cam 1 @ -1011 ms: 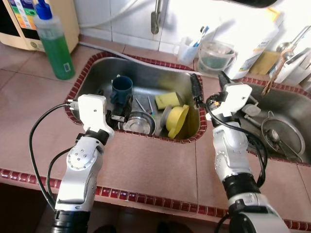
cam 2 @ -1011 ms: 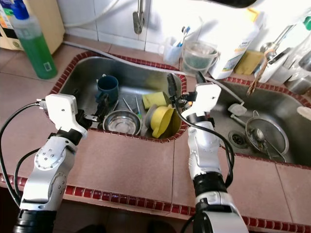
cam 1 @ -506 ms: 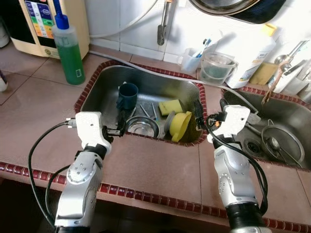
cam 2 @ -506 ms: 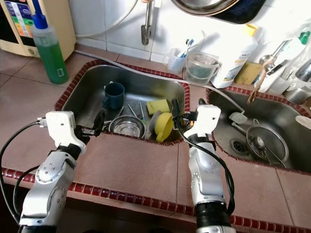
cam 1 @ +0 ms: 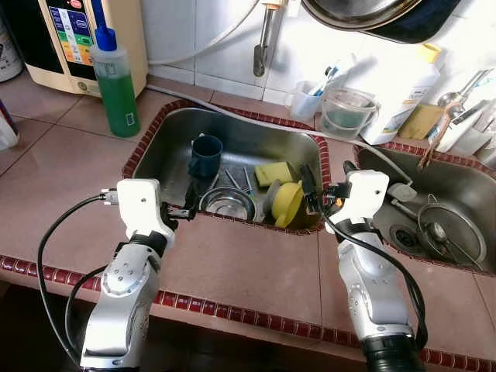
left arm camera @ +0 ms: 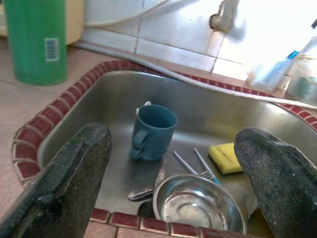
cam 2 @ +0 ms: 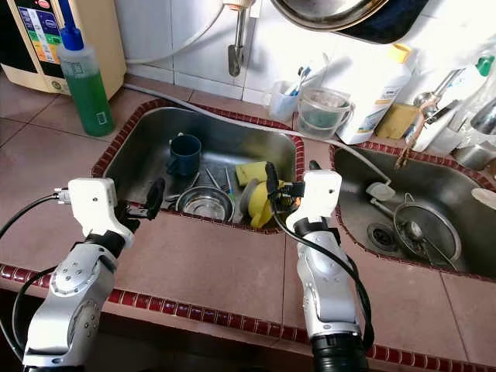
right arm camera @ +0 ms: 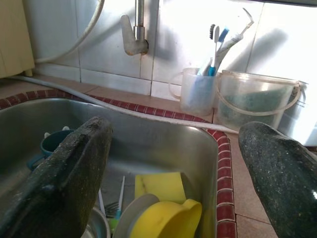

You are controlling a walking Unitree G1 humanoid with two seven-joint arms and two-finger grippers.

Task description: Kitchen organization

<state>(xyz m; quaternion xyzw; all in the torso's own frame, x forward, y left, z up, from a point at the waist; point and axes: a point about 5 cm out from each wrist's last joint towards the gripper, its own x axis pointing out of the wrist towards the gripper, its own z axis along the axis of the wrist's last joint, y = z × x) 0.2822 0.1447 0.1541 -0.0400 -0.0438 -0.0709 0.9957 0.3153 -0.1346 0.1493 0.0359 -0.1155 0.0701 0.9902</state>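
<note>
Both grippers, left (cam 1: 188, 211) and right (cam 1: 308, 186), spread empty at sink (cam 1: 232, 133) front edge. Steel bowl (cam 1: 228, 204) rigid, probably wet-slick; take its rim.

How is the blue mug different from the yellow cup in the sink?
The blue mug is dark blue; the yellow cup is bright yellow. The mug stands upright toward the back of the left sink; the cup lies tipped on its side near the front rim, by the right gripper. Both sit in that sink.
</note>
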